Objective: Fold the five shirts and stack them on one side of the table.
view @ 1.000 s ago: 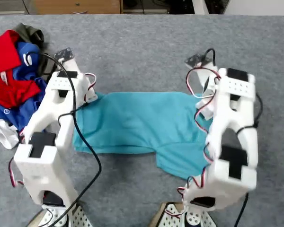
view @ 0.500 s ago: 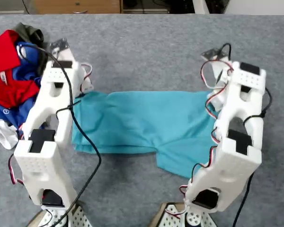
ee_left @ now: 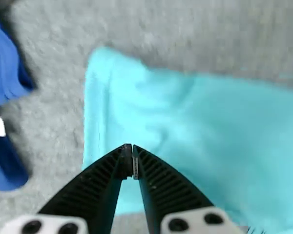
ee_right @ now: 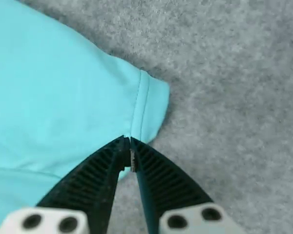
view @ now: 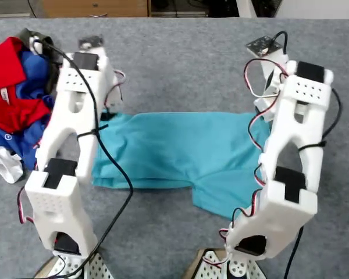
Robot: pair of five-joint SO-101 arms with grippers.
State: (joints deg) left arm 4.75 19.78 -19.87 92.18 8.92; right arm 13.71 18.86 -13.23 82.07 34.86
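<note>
A teal shirt (view: 174, 151) lies spread across the middle of the grey table, with one flap hanging toward the near edge. My left gripper (ee_left: 132, 163) is shut, its tips over the shirt's (ee_left: 210, 126) left end, close to the edge. My right gripper (ee_right: 131, 153) is shut too, its tips at the hem of the shirt's (ee_right: 53, 97) right sleeve. No cloth looks bunched between either pair of fingers. In the high view both arms stand over the shirt's two ends and only the right gripper's tips are hidden.
A pile of red, blue, white and dark shirts (view: 14, 93) sits at the table's far left; its blue cloth (ee_left: 5, 97) lies close beside the left gripper. Bare grey table (view: 174, 64) stretches beyond the teal shirt and to its right.
Both arms have swung toward the far side of the table. The teal shirt's right end was drawn outward and now lies flatter and wider.
</note>
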